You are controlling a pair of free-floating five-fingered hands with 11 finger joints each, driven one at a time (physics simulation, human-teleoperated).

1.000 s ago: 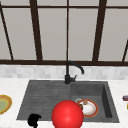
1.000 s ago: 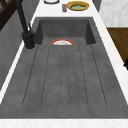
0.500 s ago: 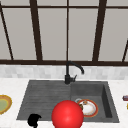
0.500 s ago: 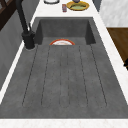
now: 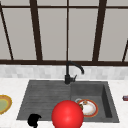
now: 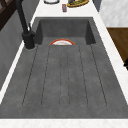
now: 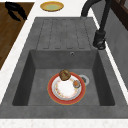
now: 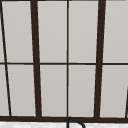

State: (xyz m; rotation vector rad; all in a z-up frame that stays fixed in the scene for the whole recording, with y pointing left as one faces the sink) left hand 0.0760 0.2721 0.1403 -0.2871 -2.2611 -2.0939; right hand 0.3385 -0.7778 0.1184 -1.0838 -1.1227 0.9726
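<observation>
My left hand [image 5: 33, 120] hovers off the front edge of the counter, by the drainboard's left corner; nothing is in it. The right side view has it over the wooden floor, left hand [image 7: 15, 10], with loosely bent fingers. A sliver of the left hand [image 6: 126, 66] shows at the picture's right edge in the left side view. A red ball [image 5: 67, 115] sits low in the front view, before the sink's front rim. In the basin lies a red-rimmed white plate [image 7: 65, 89] with a brown round food piece [image 7: 64, 74] and a small orange bit [image 7: 76, 84].
The dark grey sink [image 5: 47, 93] has a ribbed drainboard on the left and a basin on the right. A black faucet [image 5: 68, 75] stands behind it. A yellow dish with green inside [image 7: 52, 6] rests on the left counter, a small red item [image 5: 125, 98] on the right.
</observation>
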